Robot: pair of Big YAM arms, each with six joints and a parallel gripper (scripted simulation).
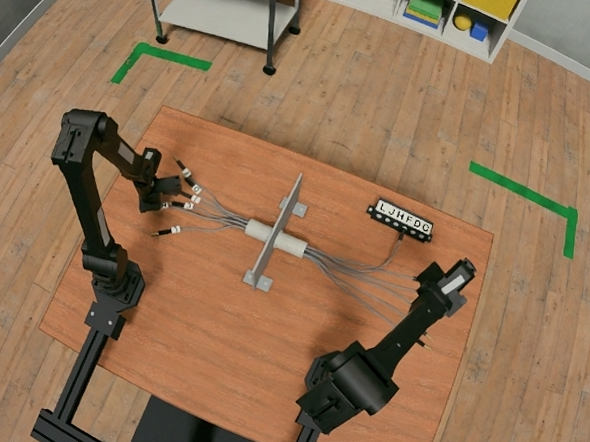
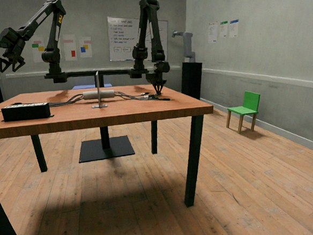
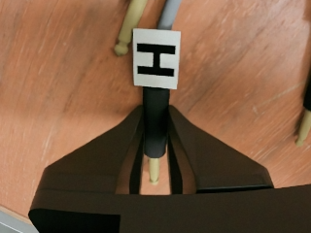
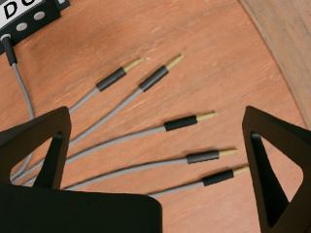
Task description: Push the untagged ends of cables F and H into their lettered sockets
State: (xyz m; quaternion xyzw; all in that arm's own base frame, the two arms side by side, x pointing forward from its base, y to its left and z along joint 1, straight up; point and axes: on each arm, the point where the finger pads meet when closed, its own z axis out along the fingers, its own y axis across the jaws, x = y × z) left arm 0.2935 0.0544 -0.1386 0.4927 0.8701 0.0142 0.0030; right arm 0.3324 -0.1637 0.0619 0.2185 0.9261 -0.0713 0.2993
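Note:
My left gripper [image 3: 155, 115] [image 2: 158, 93] is shut on the black plug of the H-tagged end, close above the table; its white H tag [image 3: 156, 82] [image 1: 195, 199] faces the left wrist camera. My right gripper [image 4: 156, 116] [image 2: 8, 70] is open and empty, high above several untagged ends. These lie spread on the table, such as one plug [image 4: 111, 79], another plug [image 4: 181, 122] and a lower plug [image 4: 218, 177]. Their letters cannot be told. The junction box [image 1: 403, 218] [image 2: 25, 111] reads L J H F D C. One plug [image 4: 11, 52] sits in the socket under F.
The conduit [image 1: 257, 229] [image 2: 90, 94] passes through an upright grey plate [image 1: 280, 217] [image 2: 98, 86] with feet at both ends, between the two arms. Other tagged ends lie around the left gripper, one of them [image 1: 166, 231] apart toward the left arm's base.

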